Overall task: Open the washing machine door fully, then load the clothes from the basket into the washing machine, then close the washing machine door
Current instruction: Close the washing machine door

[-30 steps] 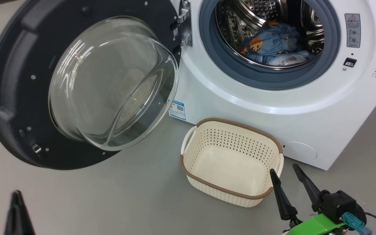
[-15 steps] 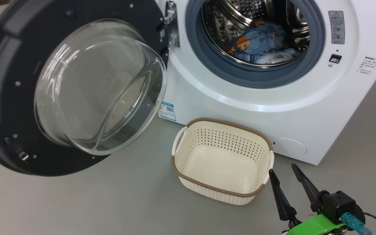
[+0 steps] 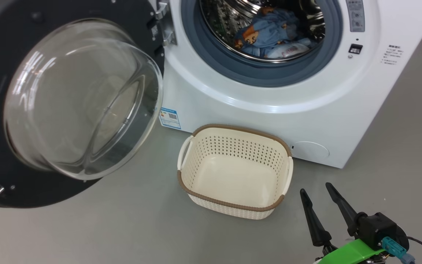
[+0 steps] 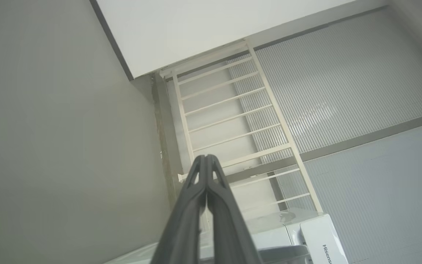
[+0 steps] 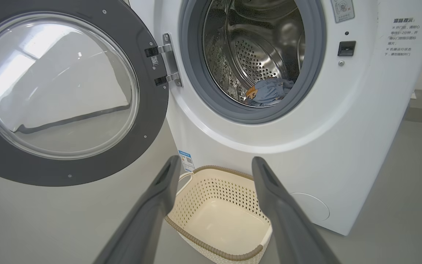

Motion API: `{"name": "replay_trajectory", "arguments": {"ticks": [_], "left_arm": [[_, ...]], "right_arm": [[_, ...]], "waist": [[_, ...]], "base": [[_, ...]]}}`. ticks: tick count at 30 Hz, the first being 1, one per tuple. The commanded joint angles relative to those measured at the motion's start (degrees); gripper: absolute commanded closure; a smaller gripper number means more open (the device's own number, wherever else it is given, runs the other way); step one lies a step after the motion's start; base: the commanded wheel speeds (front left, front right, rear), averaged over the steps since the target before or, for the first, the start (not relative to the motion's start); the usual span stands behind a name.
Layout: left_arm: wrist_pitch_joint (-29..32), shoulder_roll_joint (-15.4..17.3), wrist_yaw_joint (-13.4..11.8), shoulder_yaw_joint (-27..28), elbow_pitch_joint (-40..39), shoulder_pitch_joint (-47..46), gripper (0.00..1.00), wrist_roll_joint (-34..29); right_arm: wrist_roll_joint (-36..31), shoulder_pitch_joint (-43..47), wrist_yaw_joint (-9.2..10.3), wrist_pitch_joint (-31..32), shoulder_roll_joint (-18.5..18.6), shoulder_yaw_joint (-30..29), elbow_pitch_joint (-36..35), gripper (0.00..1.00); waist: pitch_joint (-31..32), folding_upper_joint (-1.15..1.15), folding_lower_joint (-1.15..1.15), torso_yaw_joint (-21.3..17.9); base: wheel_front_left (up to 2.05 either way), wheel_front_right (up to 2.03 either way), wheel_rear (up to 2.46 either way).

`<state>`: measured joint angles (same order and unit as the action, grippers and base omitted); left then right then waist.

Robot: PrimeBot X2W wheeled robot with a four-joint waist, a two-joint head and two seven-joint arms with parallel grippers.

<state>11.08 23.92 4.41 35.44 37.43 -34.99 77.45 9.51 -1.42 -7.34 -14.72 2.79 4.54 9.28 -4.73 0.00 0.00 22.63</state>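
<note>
The white washing machine (image 3: 306, 121) stands with its round black-rimmed door (image 3: 75, 99) swung wide open to the left. Light-blue bear-print clothes (image 3: 266, 33) and a cream-white piece lie in the steel drum; they also show in the right wrist view as clothes (image 5: 269, 91). The cream basket (image 3: 234, 172) sits on the floor before the machine with nothing in it. My right gripper (image 3: 315, 189) hangs open just right of the basket, fingers apart and holding nothing. In the left wrist view my left gripper (image 4: 205, 157) is shut, its fingers pressed together and pointing up at a wall.
Grey floor (image 3: 123, 227) surrounds the basket. The open door (image 5: 60, 91) juts over the floor at the left. A white ladder-like rack (image 4: 233, 121) leans on a ribbed wall above another white appliance (image 4: 306, 234).
The whole head view has shifted left and up, so the camera moved. The left fingertip seen at the lower left a second ago has left that view. The right gripper stays open.
</note>
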Motion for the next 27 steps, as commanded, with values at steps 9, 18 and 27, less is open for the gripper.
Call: {"name": "replay_trajectory", "arguments": {"ticks": [9,18,27], "left_arm": [[6.43,7.43,-1.47,0.61,4.96,-2.63,1.00,1.75],[11.11,6.98,0.69,-0.23,7.84,-1.44,1.00,3.13],[15.76,6.78,1.63,-1.40,8.51,-0.71,1.00,4.04]], "right_arm": [[-1.72,-3.48,-0.14,-0.28,0.51,1.32,-1.41,0.00],[-2.07,-4.00,-0.14,-0.28,0.70,1.51,-1.32,0.00],[-1.72,-4.58,-0.14,-0.28,0.61,1.91,-0.85,0.00]], "waist": [[-3.28,0.00,0.00,-3.35],[-4.28,0.00,0.00,-3.67],[-4.53,0.00,0.00,-3.22]], "base": [[0.00,0.00,0.00],[0.00,0.00,0.00],[0.00,0.00,0.00]]}}
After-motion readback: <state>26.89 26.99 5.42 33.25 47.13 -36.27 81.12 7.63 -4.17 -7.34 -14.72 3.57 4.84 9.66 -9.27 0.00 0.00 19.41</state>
